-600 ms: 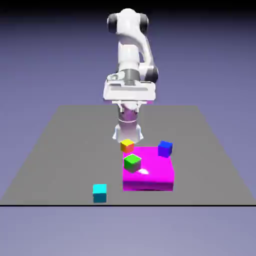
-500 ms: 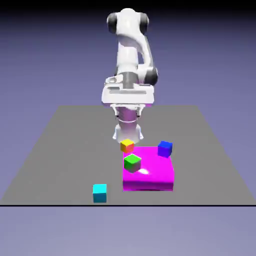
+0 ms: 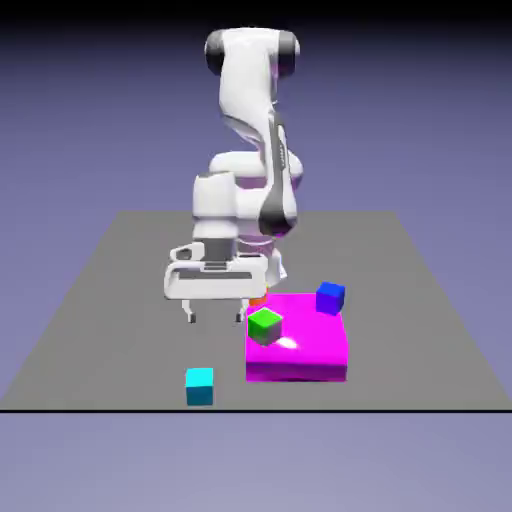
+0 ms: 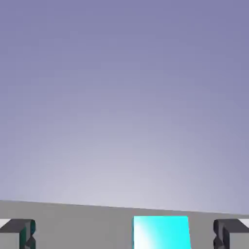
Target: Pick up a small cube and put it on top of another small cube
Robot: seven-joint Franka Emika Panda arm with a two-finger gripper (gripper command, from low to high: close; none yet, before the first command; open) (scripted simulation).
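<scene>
Surface: a flat, matte grey surface (image 3: 120,300), plain and unmarked, its near edge straight across the exterior view.
Room: a smooth blue-violet backdrop, darker toward the top; in the hand view it fills all above the grey edge.
Arm: a glossy white arm (image 3: 250,120) with dark joint bands, bent low over the surface.
End effector: the end effector (image 3: 215,317) hangs above the surface with its two fingers spread wide and nothing between them; in the hand view the grey fingertips (image 4: 19,232) sit at the far bottom corners.
Cyan cube: the small, plain, sharp-edged cyan cube (image 3: 199,386) rests on the surface near its front edge, at about 6 o'clock from the end effector and well apart from it.
Dark blue cube: the dark blue cube (image 3: 330,296) sits at the far corner of the magenta block (image 3: 300,355), at 2 o'clock from the cyan cube.
Magenta block: low, square, glossy slab with a pale highlight.
Green cube: the green cube (image 3: 265,324) stands on the block's near-left part.
</scene>
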